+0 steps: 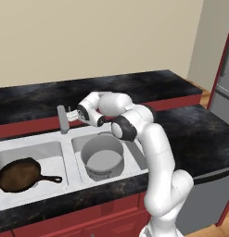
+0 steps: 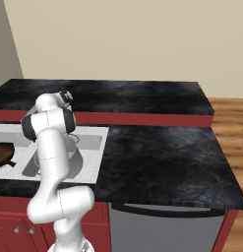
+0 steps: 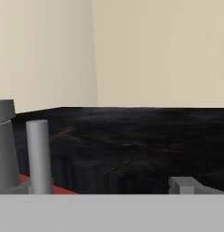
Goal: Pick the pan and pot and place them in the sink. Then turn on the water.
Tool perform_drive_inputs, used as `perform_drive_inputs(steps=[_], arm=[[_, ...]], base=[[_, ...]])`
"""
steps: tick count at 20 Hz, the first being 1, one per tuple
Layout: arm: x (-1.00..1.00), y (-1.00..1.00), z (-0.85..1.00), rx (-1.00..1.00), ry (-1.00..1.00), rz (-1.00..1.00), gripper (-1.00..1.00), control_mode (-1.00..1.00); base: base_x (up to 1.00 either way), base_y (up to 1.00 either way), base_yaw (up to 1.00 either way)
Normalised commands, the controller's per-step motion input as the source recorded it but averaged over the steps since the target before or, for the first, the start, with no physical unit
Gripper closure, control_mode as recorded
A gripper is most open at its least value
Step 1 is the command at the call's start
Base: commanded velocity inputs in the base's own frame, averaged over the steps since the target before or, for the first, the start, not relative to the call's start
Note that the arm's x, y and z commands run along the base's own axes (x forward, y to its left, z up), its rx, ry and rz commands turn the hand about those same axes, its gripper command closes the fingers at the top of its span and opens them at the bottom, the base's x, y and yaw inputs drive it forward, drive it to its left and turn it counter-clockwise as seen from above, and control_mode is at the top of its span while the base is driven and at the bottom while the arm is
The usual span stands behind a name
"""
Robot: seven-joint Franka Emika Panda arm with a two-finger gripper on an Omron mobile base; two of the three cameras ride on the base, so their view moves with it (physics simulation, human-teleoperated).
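The dark-brown pan [image 1: 17, 175] lies in the left basin of the white sink [image 1: 69, 139], its black handle pointing right. In the right basin stands the grey pot [image 1: 102, 157], upright. My gripper [image 1: 71, 115] is open and held level above the divider, right beside the short grey faucet post [image 1: 63, 119], with nothing between its fingers. In the hand view the faucet post [image 3: 4, 145] and a thin grey cylinder [image 3: 39, 156] stand close at the left, and one fingertip [image 3: 182, 185] shows low on the right. From the right base view the arm covers most of the pot [image 2: 75, 152]; the pan [image 2: 0, 153] is at the left edge.
Black stone counter [image 1: 190, 134] runs to the right of the sink, with a raised back ledge [image 1: 134, 85] behind it. Red cabinets [image 1: 88, 217] sit below. A steel appliance [image 1: 222, 88] stands at the far right.
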Motion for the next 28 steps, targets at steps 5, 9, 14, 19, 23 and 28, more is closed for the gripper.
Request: perform_drive_inputs(steps=[5,9,14,19,23,28], arm=[[0.15,-0.17,0.00,0.00,0.00,0.00,-1.00,-1.00],[0.34,-0.36,0.00,0.02,0.00,0.00,-1.00,-1.00],[0.39,-0.54,0.00,0.05,0.00,-0.01,-1.00,-1.00],[0.24,-0.50,0.00,0.07,0.00,0.00,-1.00,-1.00],[0.24,-0.60,0.00,0.08,0.00,-0.02,-1.00,-1.00],[0.21,-0.71,0.00,0.11,0.00,-0.03,-1.00,-1.00]], base=[[0.00,0.00,0.00],[0.00,0.00,0.00],[0.00,0.00,0.00],[0.00,0.00,0.00],[0.00,0.00,0.00],[0.00,0.00,0.00]])
